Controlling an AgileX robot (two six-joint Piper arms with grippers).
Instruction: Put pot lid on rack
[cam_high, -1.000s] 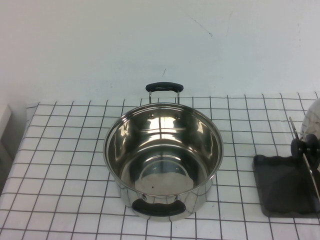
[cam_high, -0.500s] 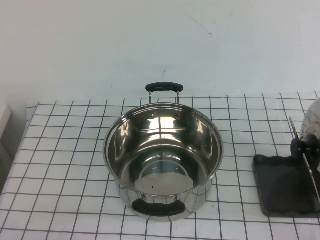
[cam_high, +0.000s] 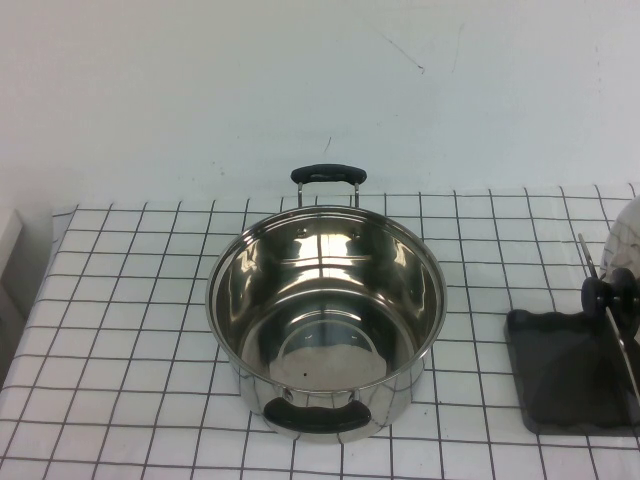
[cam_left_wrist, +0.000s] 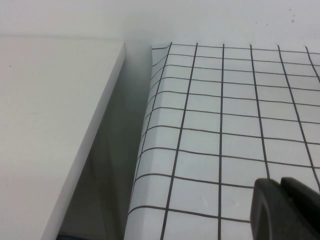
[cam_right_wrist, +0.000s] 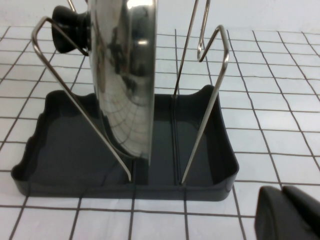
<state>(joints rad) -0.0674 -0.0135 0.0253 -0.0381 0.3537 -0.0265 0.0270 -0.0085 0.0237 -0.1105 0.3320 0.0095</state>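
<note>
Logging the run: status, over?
Left gripper parked by the table edge, right gripper near rack. Lid upright between its bars. Nothing blocking.

One pot (cam_high: 326, 318), lidless. One pot lid (cam_right_wrist: 126, 75). One rack (cam_right_wrist: 125, 155), with wire bars. One checked tablecloth (cam_high: 130, 300). Two grippers: left gripper (cam_left_wrist: 287, 210), right gripper (cam_right_wrist: 290, 214).
</note>
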